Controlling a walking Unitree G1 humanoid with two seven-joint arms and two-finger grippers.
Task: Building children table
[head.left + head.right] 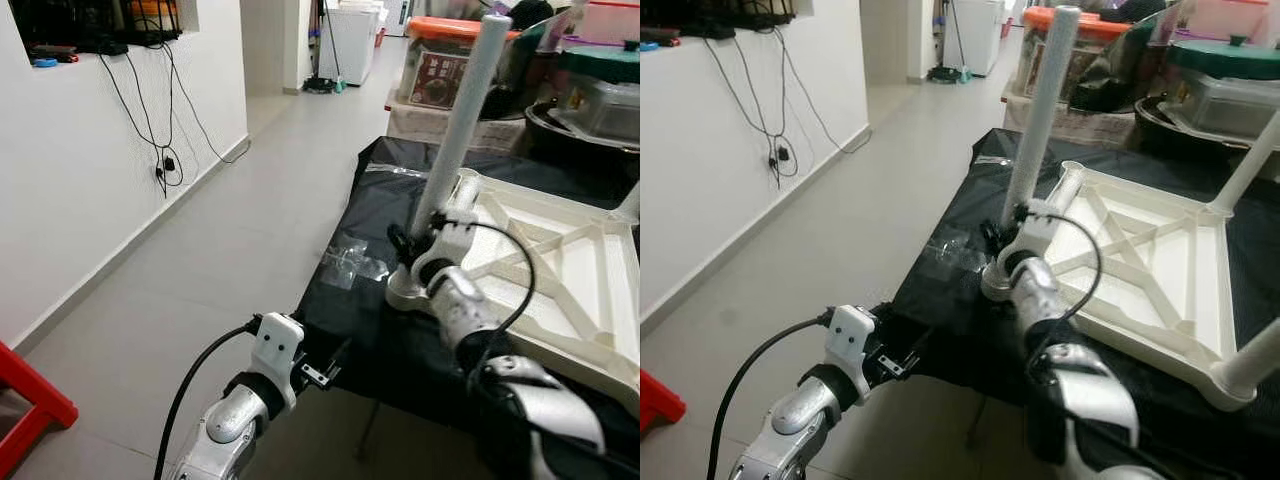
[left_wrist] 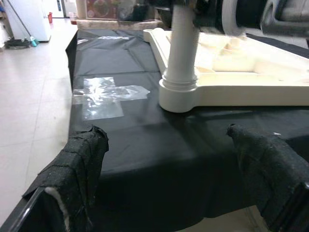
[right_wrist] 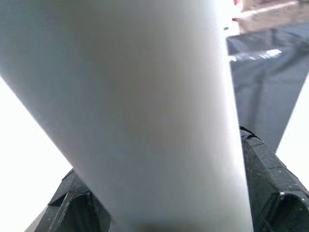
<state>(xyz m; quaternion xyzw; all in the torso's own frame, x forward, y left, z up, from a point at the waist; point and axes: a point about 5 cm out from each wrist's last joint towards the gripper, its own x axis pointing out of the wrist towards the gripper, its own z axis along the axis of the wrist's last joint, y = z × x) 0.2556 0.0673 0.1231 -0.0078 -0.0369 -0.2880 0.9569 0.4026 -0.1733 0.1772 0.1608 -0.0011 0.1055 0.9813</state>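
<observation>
An upturned cream children's tabletop (image 1: 560, 262) lies on a table covered in black sheet (image 1: 400, 170). A white leg (image 1: 461, 110) stands tilted in the near left corner socket (image 2: 177, 94). My right gripper (image 1: 418, 238) is open around this leg just above the socket; the leg (image 3: 145, 111) sits between its black fingers (image 3: 270, 193). Other legs rise at the far corner (image 1: 1252, 160) and the near right corner (image 1: 1255, 365). My left gripper (image 2: 166, 133) is open at the black table's near edge, a little short of the socket, with nothing between its fingers (image 2: 84, 159).
A patch of clear tape (image 1: 352, 264) lies on the black sheet left of the socket. Boxes and storage tubs (image 1: 440, 60) crowd the back. A white wall with hanging cables (image 1: 165, 150) runs along the left, with a tiled floor (image 1: 230, 240) and a red stool (image 1: 28, 400).
</observation>
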